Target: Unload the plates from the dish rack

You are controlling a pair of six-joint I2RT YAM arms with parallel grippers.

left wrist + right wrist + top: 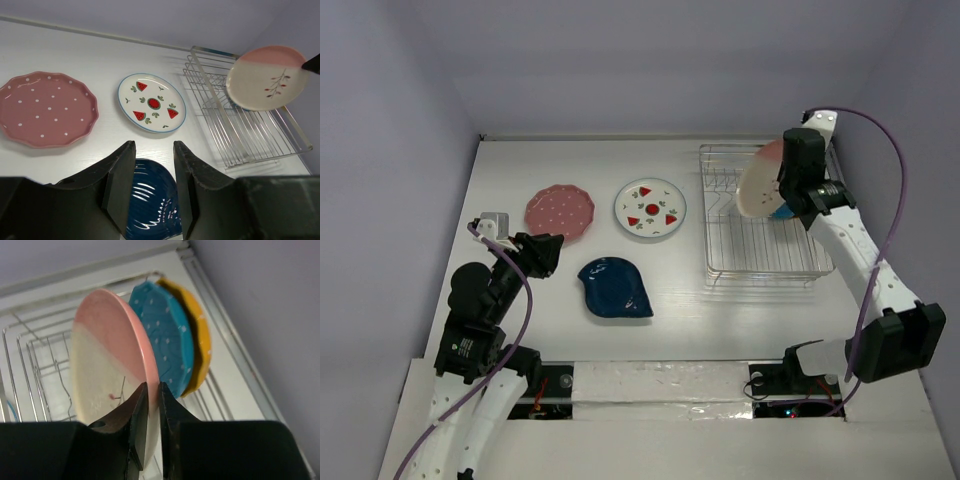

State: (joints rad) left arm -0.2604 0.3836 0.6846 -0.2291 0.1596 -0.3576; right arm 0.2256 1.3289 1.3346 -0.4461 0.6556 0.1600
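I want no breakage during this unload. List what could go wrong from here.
1. The right gripper pinches the cream-and-pink plate only by its thin rim; it could pivot or slip out.
2. The light blue plate and yellow plate stand close behind it in the dish rack; a swing might knock them.
3. Setting it down could clip the watermelon plate already on the table.

White arms (855, 250), black joints (895, 345), purple cables (901, 175)
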